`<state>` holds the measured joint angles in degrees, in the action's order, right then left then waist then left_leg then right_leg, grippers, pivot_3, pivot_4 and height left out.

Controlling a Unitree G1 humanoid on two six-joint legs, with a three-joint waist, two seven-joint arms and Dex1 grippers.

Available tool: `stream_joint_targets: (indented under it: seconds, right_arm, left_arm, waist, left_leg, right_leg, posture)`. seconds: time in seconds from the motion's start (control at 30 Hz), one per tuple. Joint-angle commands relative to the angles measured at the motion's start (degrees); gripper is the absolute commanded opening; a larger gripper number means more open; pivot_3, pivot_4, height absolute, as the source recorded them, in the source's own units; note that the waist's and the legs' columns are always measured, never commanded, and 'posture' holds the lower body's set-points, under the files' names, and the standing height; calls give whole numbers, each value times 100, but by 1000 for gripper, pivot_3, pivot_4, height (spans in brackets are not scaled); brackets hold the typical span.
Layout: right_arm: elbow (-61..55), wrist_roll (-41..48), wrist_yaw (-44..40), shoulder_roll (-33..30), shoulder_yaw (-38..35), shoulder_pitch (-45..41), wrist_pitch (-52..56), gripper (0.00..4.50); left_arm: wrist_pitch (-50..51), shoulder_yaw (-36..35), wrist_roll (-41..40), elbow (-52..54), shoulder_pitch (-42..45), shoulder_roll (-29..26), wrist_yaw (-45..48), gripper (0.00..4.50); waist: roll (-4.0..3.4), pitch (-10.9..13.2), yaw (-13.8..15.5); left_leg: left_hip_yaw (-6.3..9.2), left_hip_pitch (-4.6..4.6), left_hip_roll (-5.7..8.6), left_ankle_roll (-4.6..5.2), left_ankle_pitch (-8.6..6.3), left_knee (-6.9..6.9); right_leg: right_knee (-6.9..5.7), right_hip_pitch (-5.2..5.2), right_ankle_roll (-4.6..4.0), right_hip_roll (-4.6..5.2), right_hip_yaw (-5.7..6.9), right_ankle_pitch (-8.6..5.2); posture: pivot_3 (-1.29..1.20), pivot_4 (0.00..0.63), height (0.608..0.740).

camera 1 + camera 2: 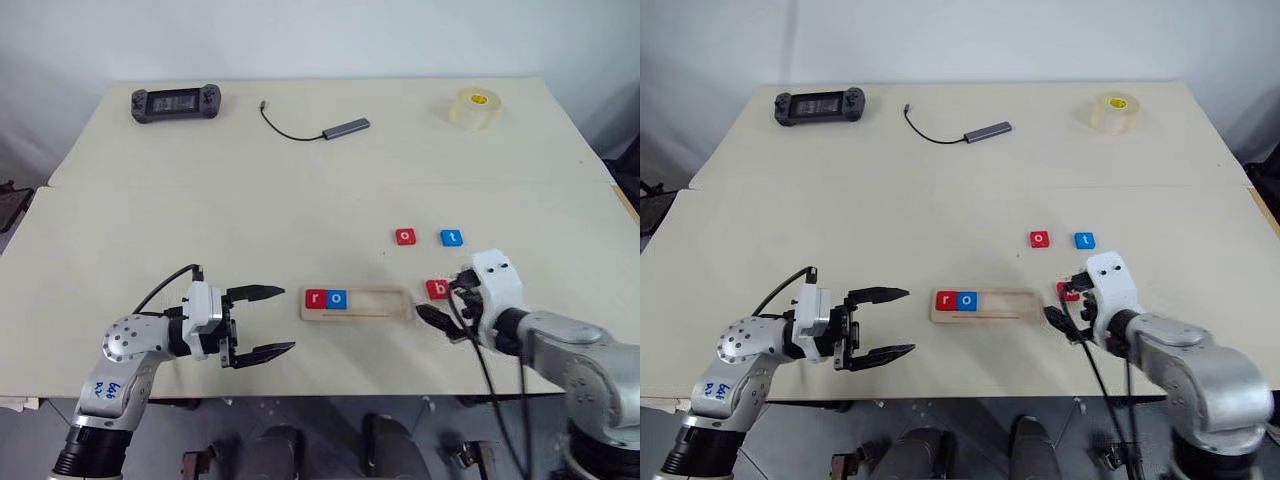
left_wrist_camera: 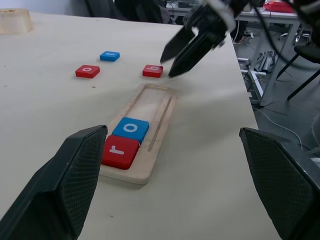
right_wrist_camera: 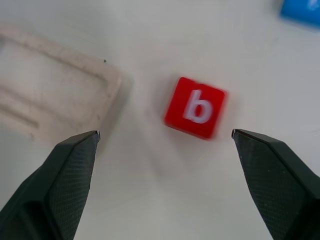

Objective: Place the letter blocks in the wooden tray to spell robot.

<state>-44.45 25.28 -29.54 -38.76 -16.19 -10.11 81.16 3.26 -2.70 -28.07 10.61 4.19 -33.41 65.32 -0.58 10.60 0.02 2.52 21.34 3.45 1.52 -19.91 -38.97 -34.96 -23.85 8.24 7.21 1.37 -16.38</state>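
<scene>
The left claw (image 1: 258,322) hovers over the table (image 1: 200,220) to the left of the wooden tray (image 1: 380,312), its fingers spread and holding nothing. The tray holds the red r block (image 1: 316,298) at its left end with the blue o block (image 1: 337,298) touching it; the other slots are bare. Just past the tray's right end lies the red b block (image 3: 195,106), flat on the table, with the right claw (image 1: 437,322) above it, fingers wide apart on either side. Behind the tray's right end sit the red o block (image 1: 405,237) and the blue t block (image 1: 452,237), side by side.
</scene>
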Motion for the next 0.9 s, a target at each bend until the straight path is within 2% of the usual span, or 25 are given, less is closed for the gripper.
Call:
stream_joint_targets:
  seconds: [0.03,0.17,0.3,0.43,0.6,0.7,0.8,0.9]
  right_arm:
    - [524,-293,-1882,-1120,-54,671,-2920,4473]
    - [2023,-716,-3038,-1607,235,789,-5432,4473]
    - [4386,-1163,-4262,-1643,1124,-338,-7467,4473]
    - [6170,-1538,-4863,-1378,1742,-1374,-8602,4473]
    - [7294,-1766,-4956,-921,2096,-2082,-9195,4473]
    - [7581,-1775,-5020,-718,2146,-2216,-9395,4473]
    - [7749,-1782,-5057,-576,2164,-2283,-9405,3884]
    - [7776,-1787,-5172,-539,2188,-2303,-9282,2849]
  left_arm:
    - [-56,-90,-135,32,44,-74,145,4500]
    - [-101,-87,-90,-63,157,-68,183,4500]
    - [-111,-59,-10,-99,390,-52,112,4500]
    - [-214,-132,8,-30,289,-94,99,4500]
    - [-175,-253,-19,235,47,-172,-29,4500]
    - [-169,-297,-36,318,-50,-207,-91,4500]
    - [-152,-307,-26,426,-152,-216,-185,4500]
    - [-143,-361,-49,455,-213,-254,-217,4500]
  waist:
    - [2,2,2]
    - [19,5,-12]
    - [26,8,-45]
    - [25,8,-41]
    - [24,9,-28]
    - [24,8,-26]
    - [23,8,-25]
    - [22,7,-41]
  left_leg:
    - [-1,-3,0,0,0,6]
    - [-9,-23,-7,4,-2,-2]
    - [-25,-32,-9,4,0,-12]
    - [-21,-22,-15,-3,4,-10]
    - [-16,-17,-16,-5,3,-10]
    - [-12,-20,-15,-5,3,-14]
    - [-9,-22,-16,-7,3,-15]
    - [-9,-25,-16,-8,2,-15]
  right_leg:
    - [1,3,1,0,-1,0]
    - [25,34,17,-11,-3,8]
    - [28,33,21,-10,-16,11]
    - [21,18,19,-10,-13,10]
    - [24,19,18,-4,-8,10]
    - [32,24,18,-1,-4,10]
    - [31,26,17,-1,-2,10]
    - [30,27,17,0,-3,10]
  posture:
    - [0,150,740]
    - [0,150,740]
    - [0,150,740]
    - [0,150,740]
    - [0,150,740]
    - [0,150,740]
    - [0,150,740]
    - [0,150,740]
